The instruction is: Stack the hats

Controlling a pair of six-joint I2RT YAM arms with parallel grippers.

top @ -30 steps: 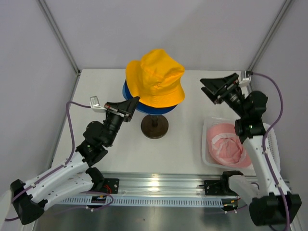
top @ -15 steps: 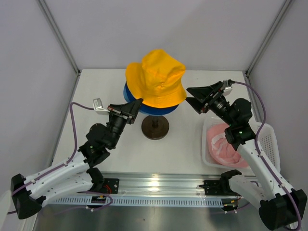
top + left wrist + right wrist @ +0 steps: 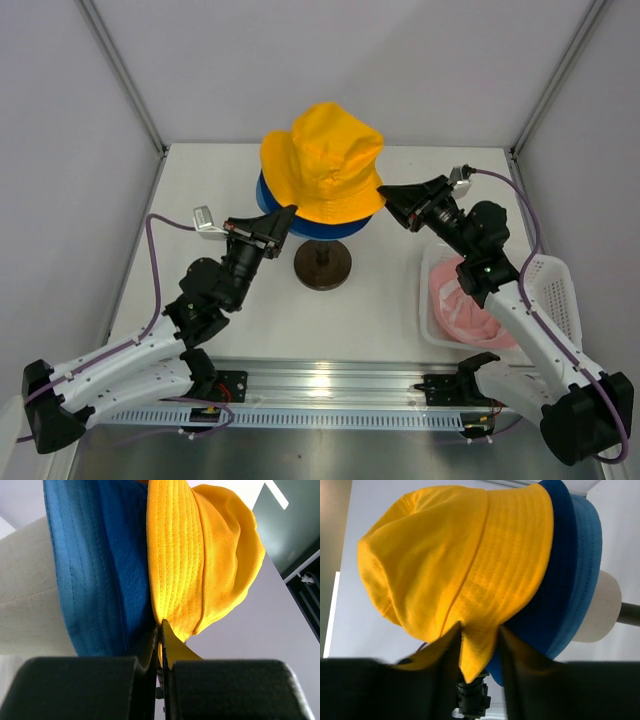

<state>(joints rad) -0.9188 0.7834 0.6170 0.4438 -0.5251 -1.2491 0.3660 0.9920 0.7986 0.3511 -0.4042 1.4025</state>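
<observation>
The yellow hat (image 3: 325,160) sits on top of the stack, over the navy hat (image 3: 560,565) and the light blue hat (image 3: 266,195). All three are on the cream mannequin head (image 3: 602,607), which stands on its dark round base (image 3: 321,265) in the middle of the table (image 3: 380,300). The pink hat (image 3: 465,300) lies apart, in the white basket (image 3: 555,300) at the right side. The right arm (image 3: 505,290) passes over the basket and hides a part of that hat.

From above, the left gripper (image 3: 288,211) meets the stack at its left brim and the right gripper (image 3: 383,190) at its right brim, but the state of the fingers is not readable there.

The wrist cameras show more. On the left wrist, the two fingers are pressed together, with their tips at the edge of the yellow brim, just beside the navy one (I cannot tell if cloth is caught between them). On the right wrist, the fingers stand apart with a pointed flap of the yellow brim between them; I cannot tell if they press it. Both wrist views separate the navy brim from the light blue brim; from above the yellow crown covers the head completely.
</observation>
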